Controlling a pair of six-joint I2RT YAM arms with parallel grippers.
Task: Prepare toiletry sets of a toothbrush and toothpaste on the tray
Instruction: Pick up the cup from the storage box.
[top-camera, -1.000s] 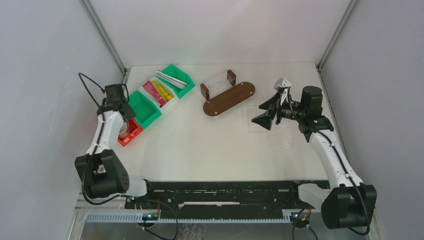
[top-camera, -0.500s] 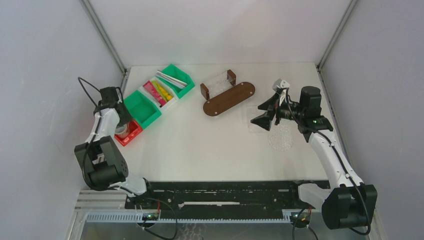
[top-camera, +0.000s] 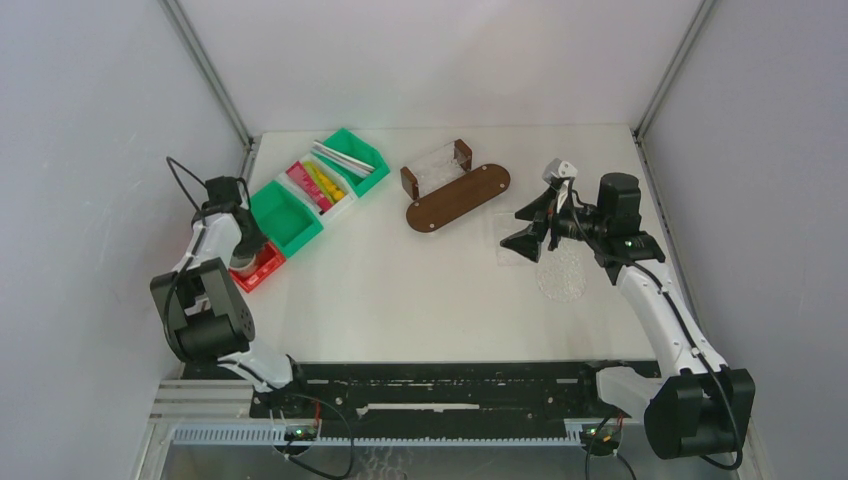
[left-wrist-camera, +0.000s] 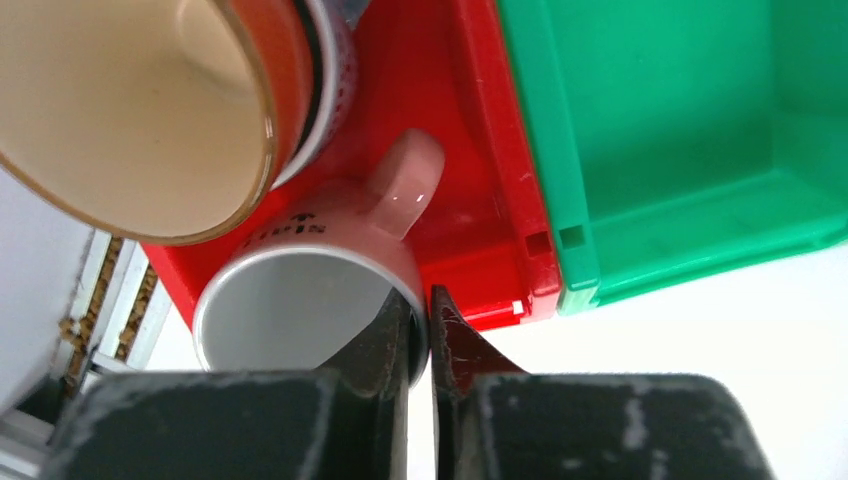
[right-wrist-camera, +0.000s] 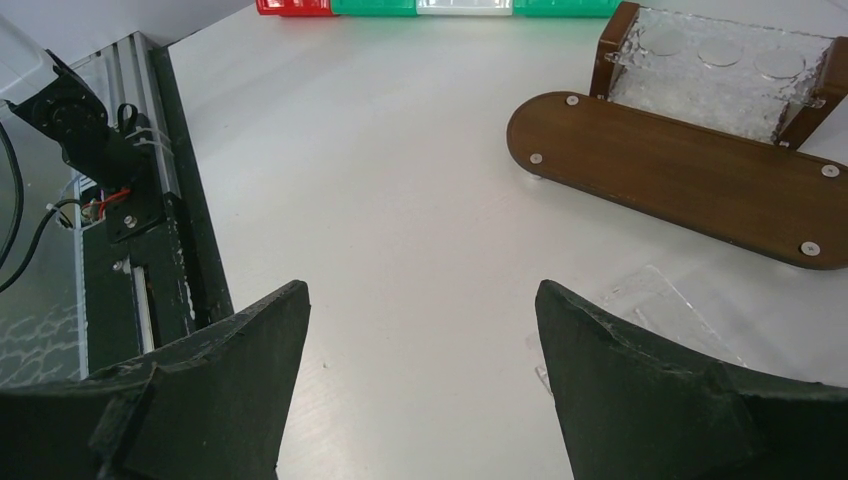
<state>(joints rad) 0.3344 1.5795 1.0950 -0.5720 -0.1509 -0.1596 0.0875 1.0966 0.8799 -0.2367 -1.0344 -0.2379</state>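
My left gripper (left-wrist-camera: 420, 305) is shut on the rim of a pink mug (left-wrist-camera: 330, 260), with one finger inside and one outside. The mug lies in a red bin (left-wrist-camera: 480, 200) next to an orange mug (left-wrist-camera: 150, 100). In the top view my left gripper (top-camera: 244, 252) is down in the red bin (top-camera: 264, 268). Toothbrushes (top-camera: 340, 157) lie in the far green bin, and tubes (top-camera: 318, 183) in the white bin. The brown wooden tray (top-camera: 458, 197) stands mid-table. My right gripper (top-camera: 512, 228) is open and empty, to the right of the tray (right-wrist-camera: 690, 180).
An empty green bin (top-camera: 287, 215) sits beside the red one and also shows in the left wrist view (left-wrist-camera: 680, 130). A clear holder (top-camera: 437, 165) stands behind the tray. Clear plastic pieces (top-camera: 562, 275) lie under my right arm; one shows in the right wrist view (right-wrist-camera: 660, 310).
My left arm has swung its wrist down and toward the red bin. The right arm has hardly moved.
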